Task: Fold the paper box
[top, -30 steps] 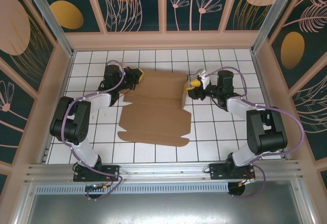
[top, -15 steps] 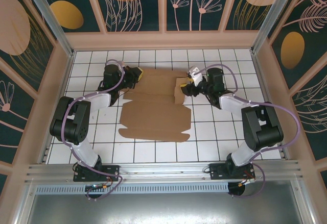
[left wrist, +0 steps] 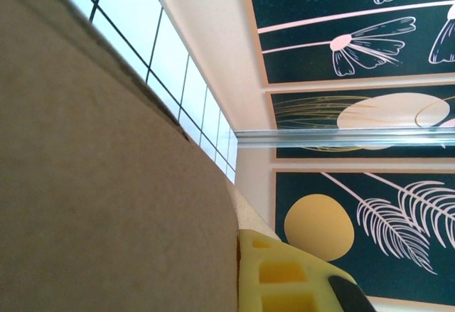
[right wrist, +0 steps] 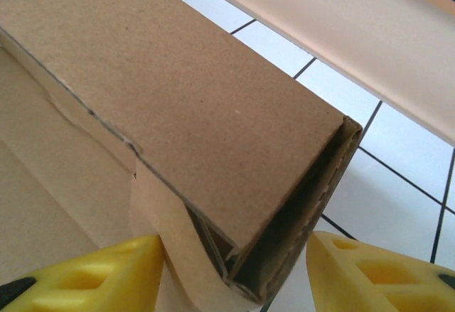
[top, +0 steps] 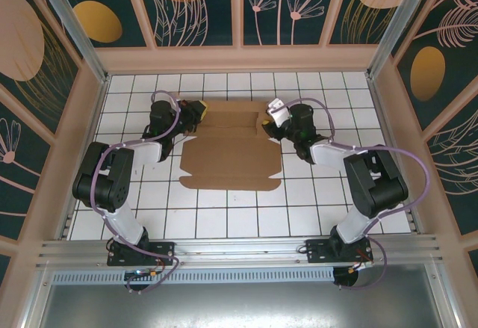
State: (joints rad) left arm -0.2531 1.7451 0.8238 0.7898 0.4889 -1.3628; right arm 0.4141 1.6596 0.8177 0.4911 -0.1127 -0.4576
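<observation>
Paper box (top: 231, 156): plain brown corrugated cardboard, unprinted, still mostly a flat die-cut sheet with creases and notched edges. It lies on the white-tiled tabletop (top: 314, 193), about midway between the two arms.

Lie of it: the broad near panel runs long from left to right. A narrower section carries on from it toward the back wall. Near edge roughly parallel to the arm bases.

Far right corner, right wrist view: one flap stands up, doubled over into a thick wall with its open fluted end facing the camera. A thin tab curls out below it.

Right claw (top: 267, 125): spread, straddling that raised wall. One yellow finger (right wrist: 92, 276) sits just beside the curling tab; the other is apart from the wall, with white tile showing in the gap. No squeeze on the cardboard.

Left claw (top: 196, 113): at the sheet's far left corner, pressed together on the cardboard edge. In the left wrist view the brown surface lies right against the yellow finger (left wrist: 284, 283), touching it; the second finger is hidden behind the sheet.
</observation>
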